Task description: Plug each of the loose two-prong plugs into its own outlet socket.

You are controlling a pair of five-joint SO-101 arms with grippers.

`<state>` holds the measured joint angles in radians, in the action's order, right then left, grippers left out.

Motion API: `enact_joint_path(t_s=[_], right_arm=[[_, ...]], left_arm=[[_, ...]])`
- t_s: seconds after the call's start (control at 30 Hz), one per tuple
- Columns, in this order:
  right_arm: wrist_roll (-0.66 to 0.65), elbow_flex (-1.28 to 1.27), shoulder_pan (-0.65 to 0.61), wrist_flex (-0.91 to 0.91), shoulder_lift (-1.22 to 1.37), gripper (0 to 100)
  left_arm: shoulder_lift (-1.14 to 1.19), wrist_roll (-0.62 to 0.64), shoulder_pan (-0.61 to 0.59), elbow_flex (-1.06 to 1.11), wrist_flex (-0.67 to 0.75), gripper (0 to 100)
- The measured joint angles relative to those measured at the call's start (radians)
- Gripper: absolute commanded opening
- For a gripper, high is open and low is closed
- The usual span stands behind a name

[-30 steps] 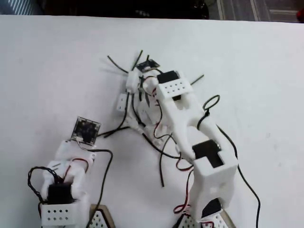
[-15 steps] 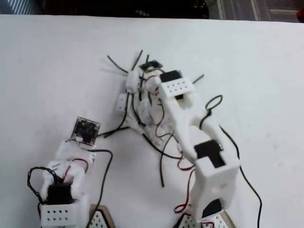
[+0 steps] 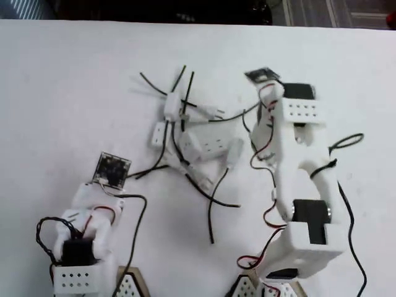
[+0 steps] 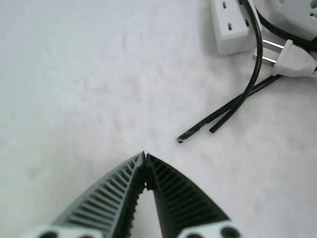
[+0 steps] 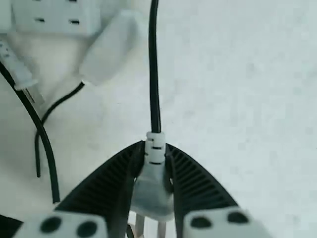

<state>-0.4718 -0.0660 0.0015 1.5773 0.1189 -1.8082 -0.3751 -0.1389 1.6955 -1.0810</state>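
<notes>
right gripper (image 5: 154, 148): ribbed black jaws clamped on the white moulded plug (image 5: 151, 191). its black cord (image 5: 154, 74) exits between the tips, and the metal prongs (image 5: 140, 229) point toward the wrist. left gripper (image 4: 145, 157): ribbed grey jaws fully closed, holding nothing, over the matte white bench (image 4: 74, 74). a second plug (image 4: 292, 53) lies loose on the bench, just beside a white socket block (image 4: 229, 25).

left hand (image 4: 145, 158) sits tucked near its base, fingers pressed together. right arm's stretched out, right hand (image 5: 154, 147) pinching a plug (image 5: 151, 197).
</notes>
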Motion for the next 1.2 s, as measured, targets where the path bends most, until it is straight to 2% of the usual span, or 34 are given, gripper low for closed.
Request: enact_joint_path(t_s=[0.13, 0.27, 0.93, 1.2], right_arm=[[-0.098, -0.190, 0.008, -0.117, -0.012, 2.9], [-0.124, -0.313, 0.009, -0.232, -0.025, 11.7], [-0.127, -0.322, 0.031, -0.216, -0.026, 9.5], [-0.127, -0.322, 0.074, -0.224, -0.026, 13.0]], left_arm=[[0.000, 0.000, 0.000, 0.000, 0.000, 3], [0.000, 0.000, 0.000, 0.000, 0.000, 3], [0.000, 0.000, 0.000, 0.000, 0.000, 3], [0.000, 0.000, 0.000, 0.000, 0.000, 3]])
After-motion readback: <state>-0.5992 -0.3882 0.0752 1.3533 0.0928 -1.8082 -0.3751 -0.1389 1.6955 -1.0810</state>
